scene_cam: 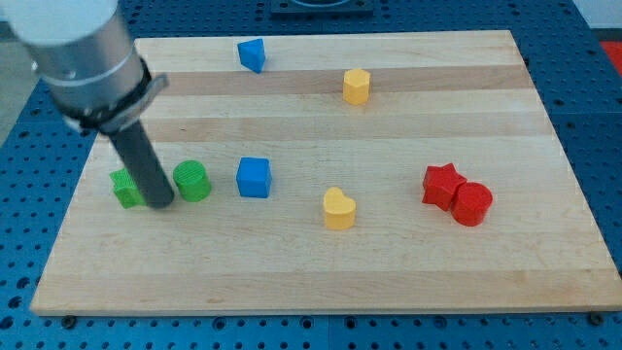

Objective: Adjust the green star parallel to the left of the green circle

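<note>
The green star [124, 188] lies on the wooden board at the view's left. The green circle [192, 181] stands just to its right, at about the same height in the view. My tip [161, 203] comes down between the two, touching or nearly touching the star's right side, and the rod hides part of the star. A narrow gap separates the rod from the circle.
A blue cube [254, 177] sits right of the green circle. A yellow heart [338, 208] lies at the middle bottom. A red star [442, 185] and red circle [472, 204] touch at the right. A blue block [252, 54] and a yellow hexagon [357, 86] lie near the top.
</note>
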